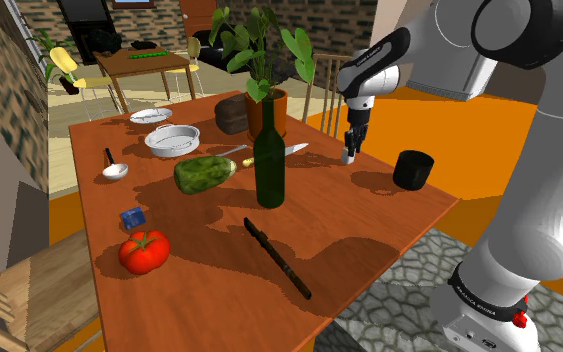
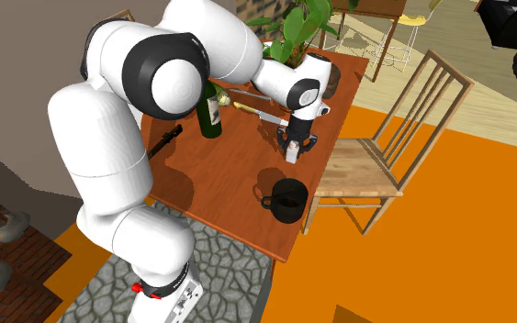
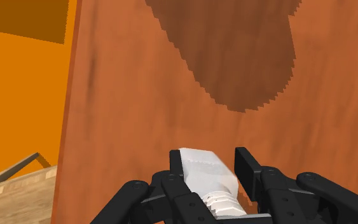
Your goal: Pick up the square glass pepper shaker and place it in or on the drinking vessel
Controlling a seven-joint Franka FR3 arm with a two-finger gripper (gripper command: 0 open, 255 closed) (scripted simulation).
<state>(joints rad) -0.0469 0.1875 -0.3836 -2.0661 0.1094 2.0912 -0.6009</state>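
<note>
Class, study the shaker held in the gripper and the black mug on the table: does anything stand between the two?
Nothing visible does. The gripper clasps the white shaker, and only bare table lies between it and the black mug. The green bottle stands on the shaker's other side, away from the mug.

tomato (image 1: pixel 144 252): 1
black cup (image 1: pixel 413 170): 1
standing green bottle (image 1: pixel 269 165): 1
knives (image 1: pixel 277 258): 2
potted plant (image 1: pixel 266 105): 1
white shaker (image 3: pixel 203 175): 1
spoon (image 1: pixel 114 168): 1
silver pan (image 1: pixel 172 138): 1

A wooden table (image 1: pixel 209 280) is flanked by a wooden chair (image 2: pixel 366 170) and surrounded by orange floor (image 2: pixel 449 248) and grey cobbles (image 1: pixel 409 290).
</note>
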